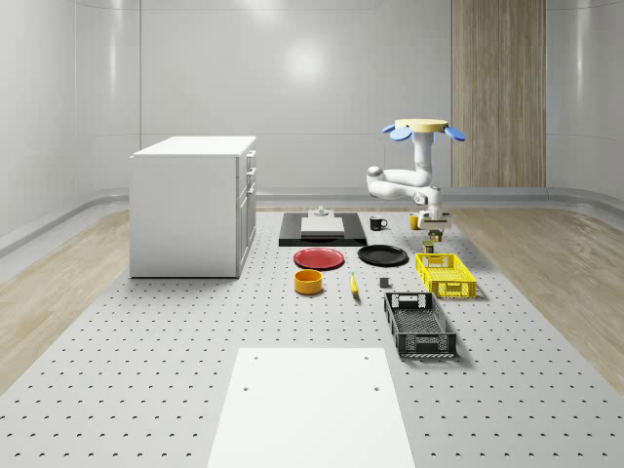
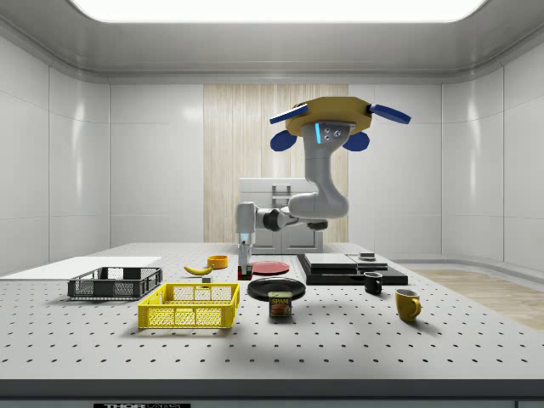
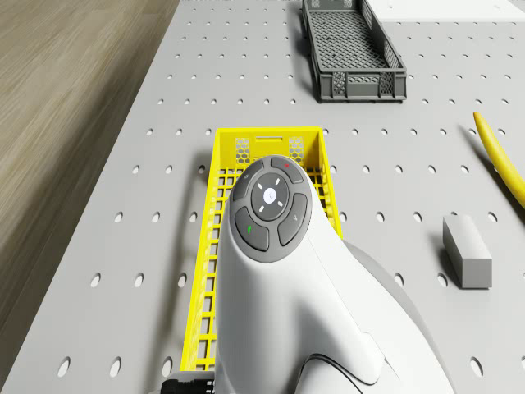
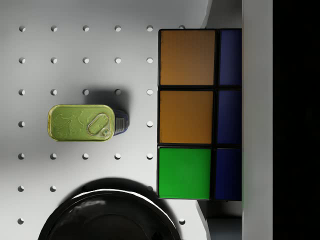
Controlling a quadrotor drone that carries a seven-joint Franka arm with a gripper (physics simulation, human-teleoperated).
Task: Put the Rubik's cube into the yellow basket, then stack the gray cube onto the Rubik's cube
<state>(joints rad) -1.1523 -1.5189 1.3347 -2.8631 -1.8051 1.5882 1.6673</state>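
Gripping the multicoloured Rubik's cube, orange, green and blue squares showing, with the two-finger gripper closed against its sides. Holding it off the perforated grey table, just past the far end of the yellow plastic mesh basket, not inside it. Looking down past it on a green-lidded tin can and a round black plate. Keeping clear of the small gray cube, on the table apart from the basket, near a yellow banana. Hovering with the blue-rotored drone above that end of the table.

The table holds 2 baskets, 2 plates, 2 mugs, 1 bowl and 1 banana.
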